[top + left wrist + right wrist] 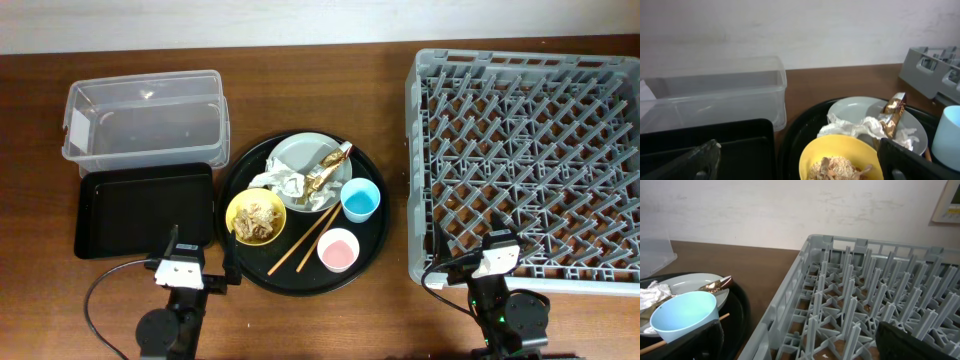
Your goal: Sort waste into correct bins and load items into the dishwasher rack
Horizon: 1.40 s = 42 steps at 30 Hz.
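On a round black tray lie a grey-green plate with crumpled white paper and a gold foil wrapper, a yellow bowl of beige food scraps, a blue cup, a pink cup and wooden chopsticks. The clear tub and black tray stand at left, the grey rack at right. My left gripper is open and empty near the front edge, the bowl between its fingers in view. My right gripper is open and empty over the rack's front left corner.
The wall runs along the table's far edge. Bare wood shows between the round tray and the rack. Cables trail from both grippers at the front edge.
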Motion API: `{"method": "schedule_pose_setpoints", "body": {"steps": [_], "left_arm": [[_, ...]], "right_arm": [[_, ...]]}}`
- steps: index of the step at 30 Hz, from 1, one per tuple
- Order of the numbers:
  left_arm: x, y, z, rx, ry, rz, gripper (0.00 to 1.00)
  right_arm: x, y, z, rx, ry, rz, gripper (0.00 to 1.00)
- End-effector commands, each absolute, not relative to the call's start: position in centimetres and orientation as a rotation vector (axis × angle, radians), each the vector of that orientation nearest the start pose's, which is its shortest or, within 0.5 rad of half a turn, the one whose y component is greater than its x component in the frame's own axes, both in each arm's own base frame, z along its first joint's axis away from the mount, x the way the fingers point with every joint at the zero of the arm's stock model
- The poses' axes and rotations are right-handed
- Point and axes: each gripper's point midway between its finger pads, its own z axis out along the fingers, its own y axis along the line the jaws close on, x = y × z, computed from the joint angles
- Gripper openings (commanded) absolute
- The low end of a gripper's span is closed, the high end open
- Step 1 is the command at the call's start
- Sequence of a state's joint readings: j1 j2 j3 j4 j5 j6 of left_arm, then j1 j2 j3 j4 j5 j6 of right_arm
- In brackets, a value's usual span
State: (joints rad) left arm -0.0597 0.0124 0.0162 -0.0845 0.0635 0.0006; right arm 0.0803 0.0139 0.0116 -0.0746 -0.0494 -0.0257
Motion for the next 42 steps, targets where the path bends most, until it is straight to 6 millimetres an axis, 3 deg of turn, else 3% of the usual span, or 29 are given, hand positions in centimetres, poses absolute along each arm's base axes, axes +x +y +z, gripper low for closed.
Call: {"method": "schedule_pose_setpoints", "body": {"steps": [1, 10, 16, 24, 31, 36, 40, 42], "left_arm": [[24.2, -2.7, 15.4, 0.091, 1.711, -0.124, 0.99], [24.4, -2.7, 17.0, 0.049, 1.948, -0.156, 0.99], [26.0, -3.0, 19.4, 0.047, 2.169, -0.164, 0.99], [27.2, -3.2, 20.8, 0.040, 2.437, -0.175, 0.99], [28.0, -3.3, 21.1, 0.040, 2.434, -0.175, 0.99], [31.0, -4.6, 23.0, 0.088, 2.305, -0.218, 0.99], [33.7, -7.2, 22.0, 0.232, 2.278, -0.224, 0.99], [35.3, -9.1, 20.3, 0.307, 2.289, -0.234, 0.99]], "right_arm": [[24.2, 3.1, 15.8, -0.094, 1.666, 0.131, 0.98], [22.4, 2.9, 18.5, -0.054, 1.823, 0.160, 0.98], [21.0, 3.7, 20.4, -0.066, 1.970, 0.228, 0.98], [21.0, 3.9, 20.8, -0.056, 2.246, 0.236, 0.98], [21.8, 4.0, 19.7, -0.045, 2.450, 0.235, 0.98], [21.8, 4.0, 19.3, -0.044, 2.471, 0.234, 0.98], [21.8, 4.0, 19.3, -0.044, 2.471, 0.234, 0.98], [21.8, 4.0, 19.3, -0.044, 2.471, 0.234, 0.98]]}}
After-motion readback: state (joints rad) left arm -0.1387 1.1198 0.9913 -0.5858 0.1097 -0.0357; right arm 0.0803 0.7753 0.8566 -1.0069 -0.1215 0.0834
